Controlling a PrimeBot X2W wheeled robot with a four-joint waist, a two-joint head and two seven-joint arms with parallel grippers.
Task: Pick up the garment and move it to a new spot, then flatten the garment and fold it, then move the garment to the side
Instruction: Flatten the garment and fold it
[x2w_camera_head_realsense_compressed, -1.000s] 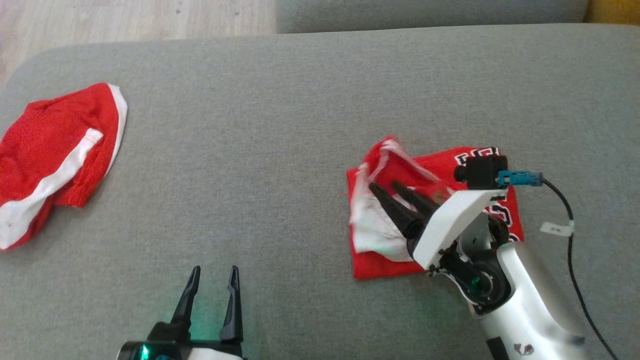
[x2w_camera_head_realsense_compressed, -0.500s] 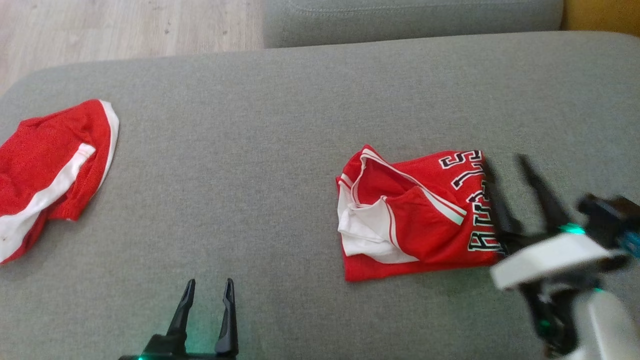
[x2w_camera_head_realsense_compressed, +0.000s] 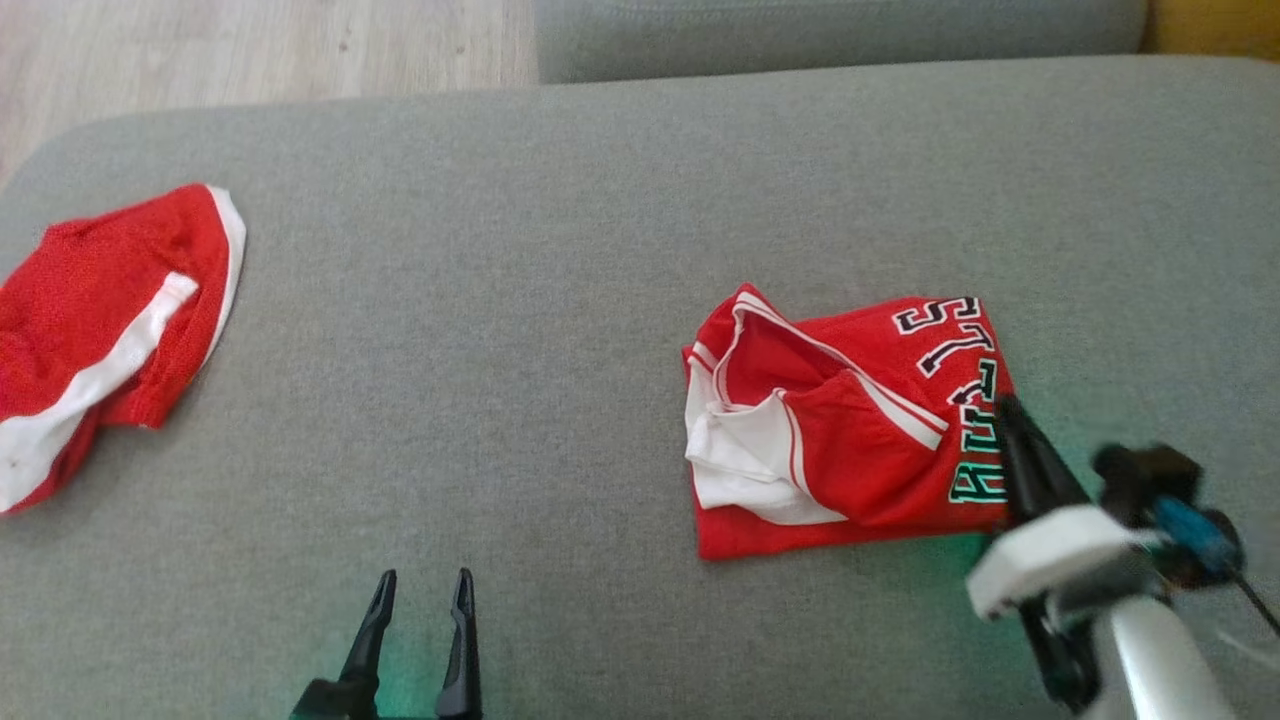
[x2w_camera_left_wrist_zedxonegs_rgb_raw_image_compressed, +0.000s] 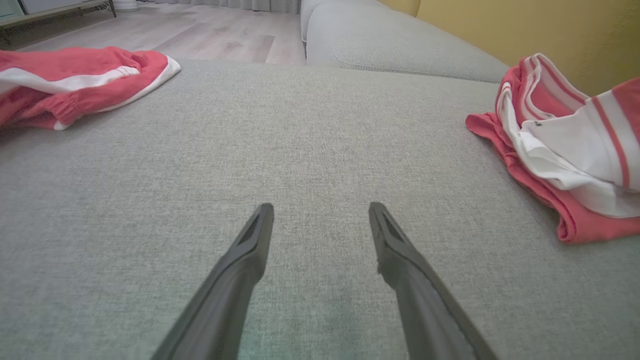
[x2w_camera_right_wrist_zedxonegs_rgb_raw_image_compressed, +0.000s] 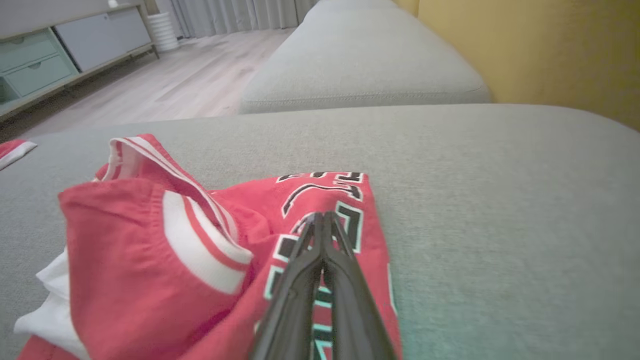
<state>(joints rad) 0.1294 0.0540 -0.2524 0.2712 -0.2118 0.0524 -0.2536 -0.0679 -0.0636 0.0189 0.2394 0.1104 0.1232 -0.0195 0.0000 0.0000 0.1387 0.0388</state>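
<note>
Right gripper (x2w_camera_right_wrist_zedxonegs_rgb_raw_image_compressed: 322, 216) is hanging clenched, empty-looking, over the lettered edge of the partly folded red jersey (x2w_camera_head_realsense_compressed: 840, 430) lying just beneath its tips. Left gripper (x2w_camera_head_realsense_compressed: 424, 577) is idling with fingers spread wide, jersey well to its right. Folding is looking unfinished, the collar end still bunched up; straightening that and shifting the jersey aside are remaining.

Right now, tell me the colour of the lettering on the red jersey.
Black lettering, outlined white; clearest in the head view.

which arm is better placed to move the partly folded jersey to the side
Right. The right gripper, shut, sits at the lettered edge of the partly folded jersey; the left gripper is open over bare cushion, well apart from it.
</note>
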